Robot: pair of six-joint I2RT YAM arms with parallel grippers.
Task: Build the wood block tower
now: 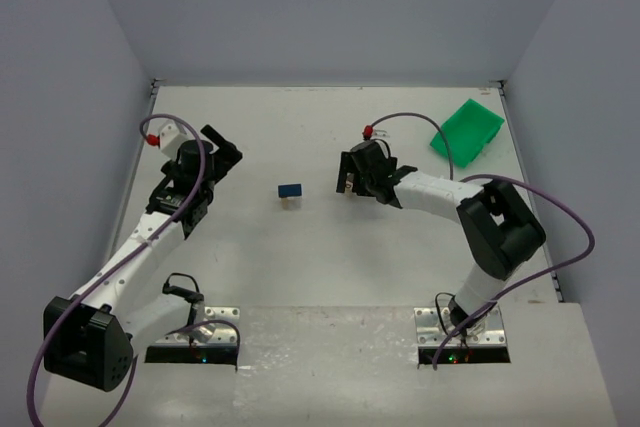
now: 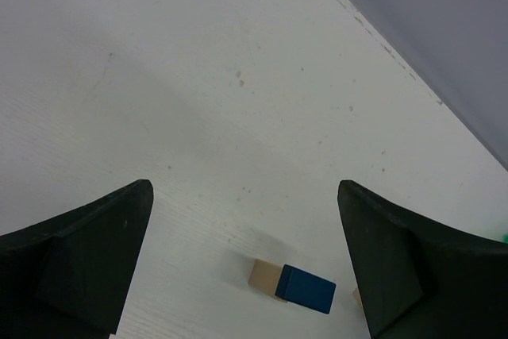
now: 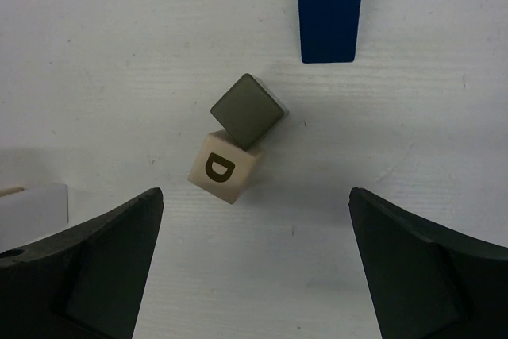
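Two blocks form the wood block tower [image 1: 291, 193], dark blue on tan, its long side running left-right. The green bin [image 1: 467, 129] lies far right of it, contents unclear. The left gripper [image 2: 244, 188], left of the tower, and the right gripper [image 3: 255, 196], right of it over a grey block [image 3: 248, 110] touching a D-lettered block [image 3: 225, 167], both gape wide, holding nothing.

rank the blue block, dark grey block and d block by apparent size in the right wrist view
1. blue block, though the top edge cuts it off.
2. dark grey block and D block: about alike, too close to rank.
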